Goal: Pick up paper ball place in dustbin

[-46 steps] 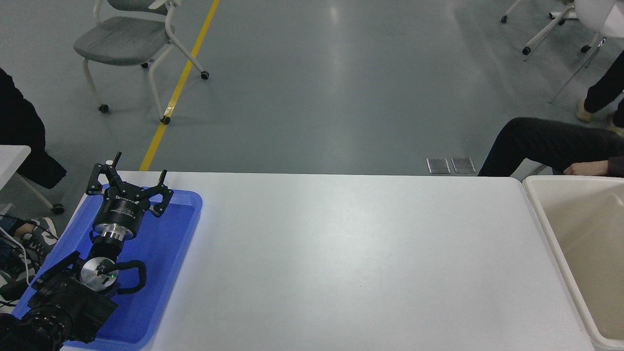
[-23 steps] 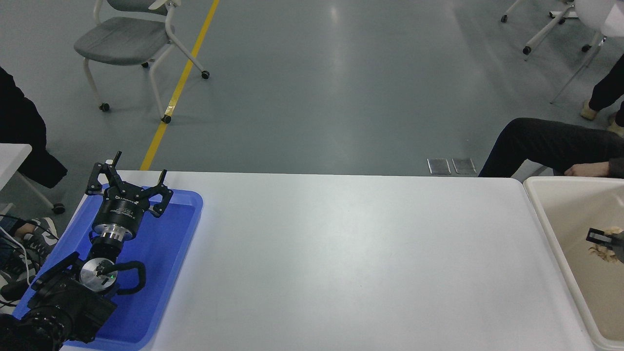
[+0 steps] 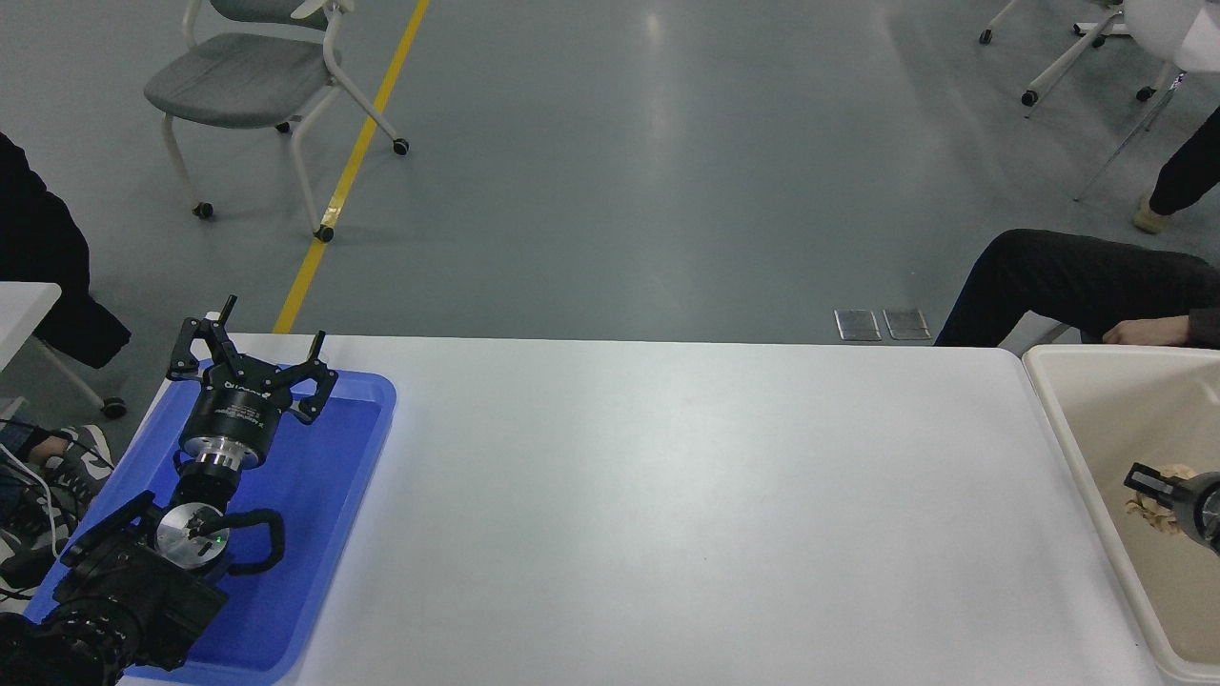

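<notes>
Releasing the paper ball (image 3: 1155, 505) over the dustbin (image 3: 1048, 400), right claw (image 3: 1148, 491) (left claw (image 3: 250, 354) open)

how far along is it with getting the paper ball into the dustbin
Done: the pick-up and the carry. The right end effector is over the inside of the dustbin, with the paper ball against its tip. In hand: the ball is being let go over the bin floor. Left: pulling the arm back. The left end effector sits open over the blue tray.
</notes>
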Controlling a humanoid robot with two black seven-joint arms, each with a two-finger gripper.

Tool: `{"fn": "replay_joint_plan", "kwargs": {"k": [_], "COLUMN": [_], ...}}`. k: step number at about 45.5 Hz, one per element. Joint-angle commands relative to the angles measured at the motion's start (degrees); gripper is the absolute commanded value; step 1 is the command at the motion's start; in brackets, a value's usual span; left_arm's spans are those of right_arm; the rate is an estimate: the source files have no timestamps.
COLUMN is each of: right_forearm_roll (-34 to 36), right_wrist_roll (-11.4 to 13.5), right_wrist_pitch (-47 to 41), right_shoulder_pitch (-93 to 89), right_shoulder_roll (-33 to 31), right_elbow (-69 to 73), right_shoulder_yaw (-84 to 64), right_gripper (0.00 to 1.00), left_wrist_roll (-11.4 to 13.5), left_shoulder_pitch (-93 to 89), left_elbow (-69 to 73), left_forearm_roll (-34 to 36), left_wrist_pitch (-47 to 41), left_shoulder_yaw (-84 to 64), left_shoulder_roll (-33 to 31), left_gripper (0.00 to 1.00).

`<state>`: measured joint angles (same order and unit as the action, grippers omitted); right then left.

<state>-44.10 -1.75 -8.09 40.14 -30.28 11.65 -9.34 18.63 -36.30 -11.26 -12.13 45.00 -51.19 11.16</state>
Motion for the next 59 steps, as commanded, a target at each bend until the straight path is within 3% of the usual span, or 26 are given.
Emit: {"fn": "replay_joint_plan", "kwargs": {"k": [1, 18, 28, 34, 40, 50, 54, 59], "right_forearm_roll": [0.07, 3.05, 19.56, 23.18, 28.44, 53.14, 58.07, 59.22], "right_wrist_roll": [-0.01, -0.01, 0.17, 0.26, 0.17, 0.17, 0.17, 0.17], "right_wrist_pitch": [0.10, -0.17, -0.52, -0.61, -0.34, -0.96, -1.13, -2.19], "right_shoulder_pitch": [-0.23, 2.39, 9.87, 9.87, 9.44, 7.68, 6.28, 4.08], "right_shoulder_roll": [0.14, 0.22, -1.44, -6.54, -6.54, -0.23, 3.55, 8.39], "right_elbow": [-0.14, 0.13, 9.69, 22.08, 31.93, 36.96, 36.69, 36.43], "right_shoulder_yaw": [1.52, 7.14, 16.97, 29.98, 38.51, 44.40, 47.48, 52.14], "right_gripper": [1.00, 1.00, 1.00, 1.00, 1.00, 1.00, 1.00, 1.00], "left_wrist_roll": [0.00, 0.00, -0.09, 0.00, 0.00, -0.09, -0.09, -0.09], "left_shoulder_pitch": [0.00, 0.09, 0.00, 0.09, 0.09, 0.09, 0.09, 0.09], "left_elbow": [-0.07, 0.10, -0.07, 0.10, -0.07, 0.10, -0.07, -0.07], "left_forearm_roll": [0.00, 0.00, 0.00, 0.00, 0.00, 0.00, 0.00, 0.00], "left_wrist_pitch": [0.00, 0.00, 0.00, 0.00, 0.00, 0.00, 0.00, 0.00], "left_shoulder_yaw": [0.04, 0.04, -0.05, 0.04, -0.05, 0.04, 0.04, 0.04], "left_shoulder_roll": [0.00, 0.09, 0.09, 0.09, 0.17, 0.09, 0.09, 0.09], "left_gripper": [1.00, 1.00, 1.00, 1.00, 1.00, 1.00, 1.00, 1.00]}}
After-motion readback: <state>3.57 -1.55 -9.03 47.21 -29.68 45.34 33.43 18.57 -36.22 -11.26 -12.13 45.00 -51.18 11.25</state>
